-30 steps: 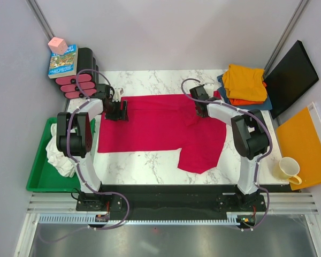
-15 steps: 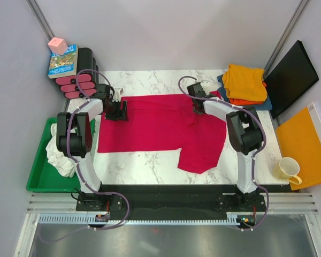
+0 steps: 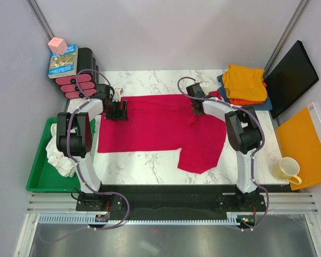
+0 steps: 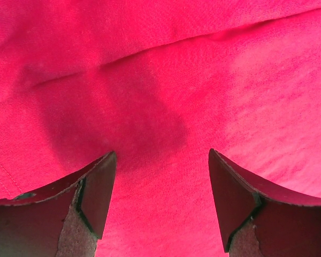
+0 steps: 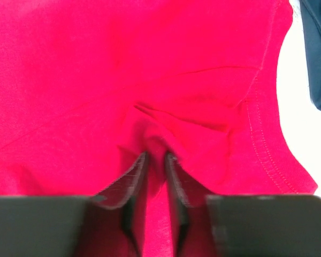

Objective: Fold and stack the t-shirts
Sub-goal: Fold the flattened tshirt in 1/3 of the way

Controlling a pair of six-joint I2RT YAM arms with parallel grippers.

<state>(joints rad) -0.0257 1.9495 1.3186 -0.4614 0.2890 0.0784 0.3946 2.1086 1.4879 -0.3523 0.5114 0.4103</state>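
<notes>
A crimson-red t-shirt (image 3: 160,126) lies spread on the marble table, its right part hanging toward the front. My left gripper (image 3: 119,110) is open and pressed down on the shirt's far left end; the cloth fills the left wrist view (image 4: 166,96) between the spread fingers. My right gripper (image 3: 197,105) is shut on a pinched fold of the red shirt (image 5: 156,144) near its far right edge. Folded yellow-orange (image 3: 245,80), orange (image 3: 246,101) and blue (image 3: 267,103) t-shirts are stacked at the back right. A white shirt (image 3: 59,152) lies in the green tray.
A green tray (image 3: 40,166) hangs off the table's left side. Pink-and-black cases (image 3: 81,80) and a book (image 3: 63,61) stand at the back left. A black panel (image 3: 290,77), a flat orange board (image 3: 305,144) and a yellow mug (image 3: 288,169) are on the right.
My right gripper has moved a little left. The left arm has not moved.
</notes>
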